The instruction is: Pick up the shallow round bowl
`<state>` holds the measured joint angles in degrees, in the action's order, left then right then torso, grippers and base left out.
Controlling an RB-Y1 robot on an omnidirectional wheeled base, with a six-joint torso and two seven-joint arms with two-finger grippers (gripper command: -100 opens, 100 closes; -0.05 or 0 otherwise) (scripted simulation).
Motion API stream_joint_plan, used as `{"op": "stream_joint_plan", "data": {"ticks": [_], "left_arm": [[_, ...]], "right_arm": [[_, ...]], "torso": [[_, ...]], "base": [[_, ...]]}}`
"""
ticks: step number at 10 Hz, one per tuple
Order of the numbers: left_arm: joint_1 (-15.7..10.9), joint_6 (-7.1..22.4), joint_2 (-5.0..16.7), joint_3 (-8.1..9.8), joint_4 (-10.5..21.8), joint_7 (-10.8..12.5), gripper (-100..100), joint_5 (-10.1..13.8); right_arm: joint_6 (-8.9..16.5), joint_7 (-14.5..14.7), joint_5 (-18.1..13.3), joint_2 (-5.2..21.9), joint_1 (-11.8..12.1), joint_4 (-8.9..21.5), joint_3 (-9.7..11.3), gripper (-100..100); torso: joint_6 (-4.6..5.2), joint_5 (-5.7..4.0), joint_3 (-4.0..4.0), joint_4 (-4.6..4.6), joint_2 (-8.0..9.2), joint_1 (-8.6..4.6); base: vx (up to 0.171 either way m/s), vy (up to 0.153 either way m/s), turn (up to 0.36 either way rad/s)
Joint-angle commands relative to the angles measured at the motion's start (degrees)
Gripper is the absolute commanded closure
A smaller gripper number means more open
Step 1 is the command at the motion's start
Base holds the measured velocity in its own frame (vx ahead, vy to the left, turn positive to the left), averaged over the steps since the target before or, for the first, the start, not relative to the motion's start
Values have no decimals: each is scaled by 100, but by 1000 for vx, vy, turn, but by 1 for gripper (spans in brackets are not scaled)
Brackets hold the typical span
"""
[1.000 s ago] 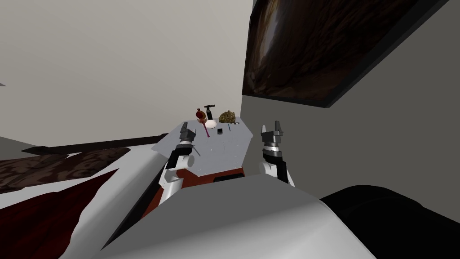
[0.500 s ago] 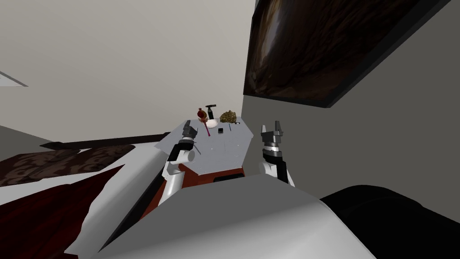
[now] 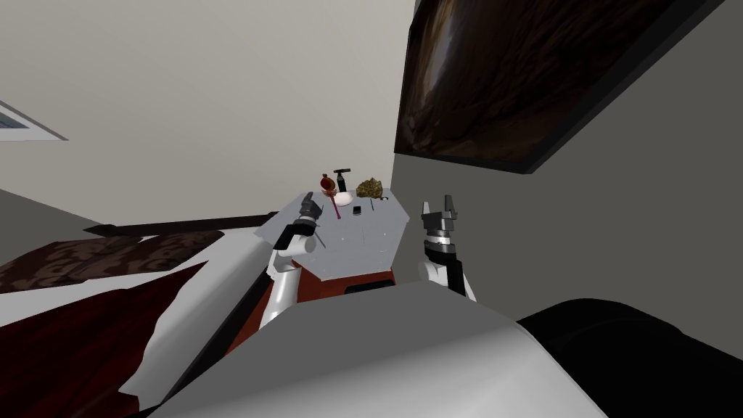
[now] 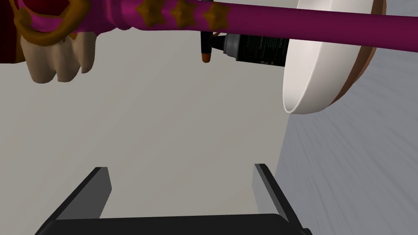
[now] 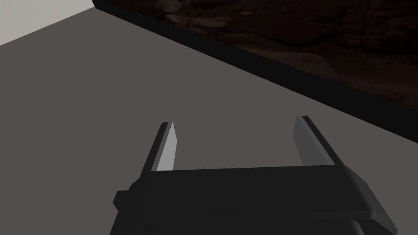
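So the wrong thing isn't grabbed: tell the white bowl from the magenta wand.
The bowl is white, round and shallow; the wand is magenta with gold stars, a long thin rod. The wand crosses in front of the bowl in the left wrist view. Both lie on the grey table, ahead of the open left gripper.

Partly covered bowl point(image 4: 322, 77)
You see the wand point(image 4: 285, 22) crossing the bowl's front, and the bowl hides part of the dark bottle point(image 4: 255, 49).
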<state>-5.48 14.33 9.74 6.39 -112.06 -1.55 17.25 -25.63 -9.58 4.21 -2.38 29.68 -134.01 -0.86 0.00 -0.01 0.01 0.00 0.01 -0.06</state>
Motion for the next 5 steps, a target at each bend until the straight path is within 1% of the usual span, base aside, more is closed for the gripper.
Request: {"op": "stream_joint_plan", "data": {"ticks": [1, 2, 3, 4, 5], "left_arm": [[-198, 286, 45, 23, 92, -38, -100, 88], [-198, 342, 45, 23, 92, -38, -100, 88], [-483, 569, 62, 53, 276, -121, -100, 224], [-548, 710, 62, 53, 276, -121, -100, 224], [-548, 795, 62, 53, 276, -121, -100, 224]], "right_arm": [[0, 0, 0, 0, 0, 0, 0, 0], [0, 0, 0, 0, 0, 0, 0, 0], [0, 0, 0, 0, 0, 0, 0, 0], [0, 0, 0, 0, 0, 0, 0, 0], [0, 0, 0, 0, 0, 0, 0, 0]], "torso": [[0, 0, 0, 0, 0, 0], [1, 0, 0, 0, 0, 0], [0, 0, 0, 0, -1, 3], [-1, 1, 0, 0, 1, 3], [0, 0, 1, 0, 2, 2]], "base": [[-15, -12, 41], [-6, -4, -9], [-18, -5, 83], [-17, -8, 37], [-7, -4, -12]]}}
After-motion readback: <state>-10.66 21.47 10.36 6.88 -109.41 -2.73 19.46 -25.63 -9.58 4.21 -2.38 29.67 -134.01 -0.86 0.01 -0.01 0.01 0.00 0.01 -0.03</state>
